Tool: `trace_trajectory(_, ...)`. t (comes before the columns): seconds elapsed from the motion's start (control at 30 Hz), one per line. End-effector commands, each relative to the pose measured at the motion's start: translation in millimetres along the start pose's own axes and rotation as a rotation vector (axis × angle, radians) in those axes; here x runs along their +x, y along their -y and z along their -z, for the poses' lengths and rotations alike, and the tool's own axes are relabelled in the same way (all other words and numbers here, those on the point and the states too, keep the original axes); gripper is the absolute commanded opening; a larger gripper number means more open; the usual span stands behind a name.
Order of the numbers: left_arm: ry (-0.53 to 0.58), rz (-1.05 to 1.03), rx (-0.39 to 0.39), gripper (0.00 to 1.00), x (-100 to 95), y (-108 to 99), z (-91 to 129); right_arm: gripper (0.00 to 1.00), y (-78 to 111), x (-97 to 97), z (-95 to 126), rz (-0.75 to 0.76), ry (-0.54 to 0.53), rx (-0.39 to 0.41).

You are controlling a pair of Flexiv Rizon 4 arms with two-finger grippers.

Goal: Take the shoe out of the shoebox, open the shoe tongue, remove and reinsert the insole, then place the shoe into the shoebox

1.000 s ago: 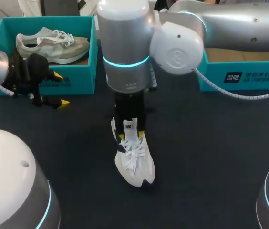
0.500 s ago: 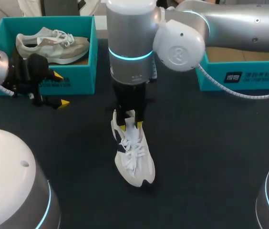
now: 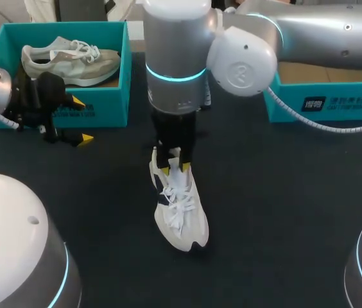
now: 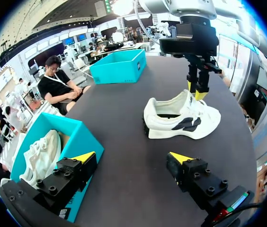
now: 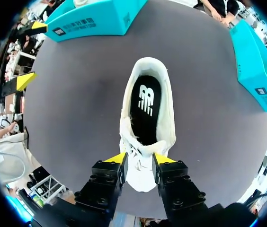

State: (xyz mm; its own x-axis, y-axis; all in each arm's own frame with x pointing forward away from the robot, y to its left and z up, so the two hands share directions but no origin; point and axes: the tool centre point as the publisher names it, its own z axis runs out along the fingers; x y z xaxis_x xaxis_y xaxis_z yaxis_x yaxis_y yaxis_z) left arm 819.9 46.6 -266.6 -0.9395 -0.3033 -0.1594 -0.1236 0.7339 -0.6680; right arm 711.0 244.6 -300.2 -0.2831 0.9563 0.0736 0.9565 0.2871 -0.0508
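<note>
White shoe [image 3: 180,208] stands upright, black insole [image 5: 145,113] inside.

The piece of furniture in front is a table [image 3: 296,205] with a dark, nearly black top, matte and plain. In the head view its surface runs across the whole frame. In the wrist views the same top reads as dark grey under even light, carrying only faint, soft-edged shadows. The right wrist view shows the table's edge on several sides, and the left wrist view shows its far edge.
</note>
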Motion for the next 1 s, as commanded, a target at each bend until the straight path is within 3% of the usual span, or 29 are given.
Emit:
trace_trajectory(0.03,-0.001,0.000,-0.004,1.00,0.4,1,0,0.29,-11.1,-5.8,-18,0.017,-0.053,-0.019)
trace_trajectory(0.17,-0.001,0.000,-0.004,1.00,0.4,1,0,0.26,-21.7,-10.3,-25,0.042,-0.056,-0.020)
trace_trajectory(0.4,-0.001,0.000,-0.004,1.00,0.4,1,0,0.21,-19.9,-17.9,3,0.033,0.012,-0.043)
trace_trajectory(0.53,-0.001,0.000,-0.004,1.00,0.4,1,0,0.20,-27.4,-18.0,-6,0.056,-0.004,-0.032)
trace_trajectory(0.83,-0.001,0.000,-0.004,1.00,0.4,1,0,0.26,-36.4,-15.7,-27,0.090,-0.048,-0.021)
trace_trajectory(1.0,-0.001,0.000,-0.004,1.00,0.4,1,0,0.35,-38.6,-23.4,-5,0.199,0.001,-0.104)
